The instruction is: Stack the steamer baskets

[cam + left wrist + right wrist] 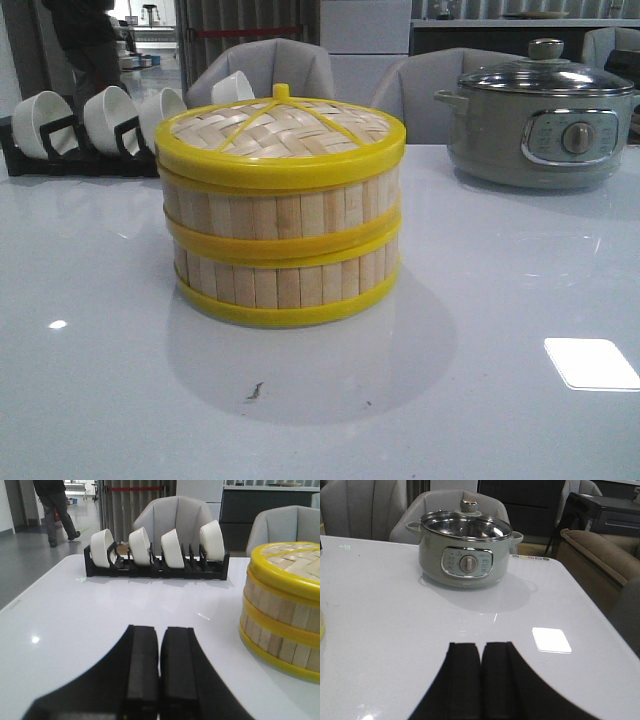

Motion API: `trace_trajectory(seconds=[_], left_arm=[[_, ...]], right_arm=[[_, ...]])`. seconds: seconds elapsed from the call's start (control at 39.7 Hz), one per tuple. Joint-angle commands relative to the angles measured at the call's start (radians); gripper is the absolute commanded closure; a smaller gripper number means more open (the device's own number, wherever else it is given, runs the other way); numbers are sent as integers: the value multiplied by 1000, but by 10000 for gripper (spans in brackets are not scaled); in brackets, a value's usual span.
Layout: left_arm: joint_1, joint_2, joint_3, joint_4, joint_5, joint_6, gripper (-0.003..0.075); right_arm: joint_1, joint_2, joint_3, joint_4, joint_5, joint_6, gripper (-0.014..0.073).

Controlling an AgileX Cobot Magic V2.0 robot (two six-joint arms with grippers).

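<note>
Two steamer baskets (280,250) of pale slats with yellow rims stand one on the other in the middle of the white table, closed by a woven bamboo lid (280,135). The same stack (282,610) fills one edge of the left wrist view. My left gripper (159,630) is shut with nothing between its pads, low over the table and well apart from the stack. My right gripper (481,646) is also shut and empty, facing the grey pot. A sliver of yellow rim (321,625) shows at the border of the right wrist view. Neither gripper appears in the front view.
A grey electric pot (540,120) with a glass lid stands at the back right, also seen as the pot (465,555). A black rack of white bowls (90,125) sits at the back left, the same rack (155,555). Chairs stand behind the table.
</note>
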Motion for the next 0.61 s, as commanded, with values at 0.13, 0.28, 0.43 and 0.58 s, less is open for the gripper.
trace_trajectory(seconds=[0.13,0.28,0.43,0.58], left_arm=[[-1,-13,1,19,-102,-6,635],[-1,-22,5,19,-97,-6,635],[-1,-22,5,21,-97,-6,635],[-1,-19,5,21,-97,-6,635]], right_arm=[[-6,7,-30,-10,-81,1,515],[-6,7,-30,-10,-81,1,515],[-6,7,-30,-10,-81,1,515],[-6,7,-30,-10,-81,1,515]])
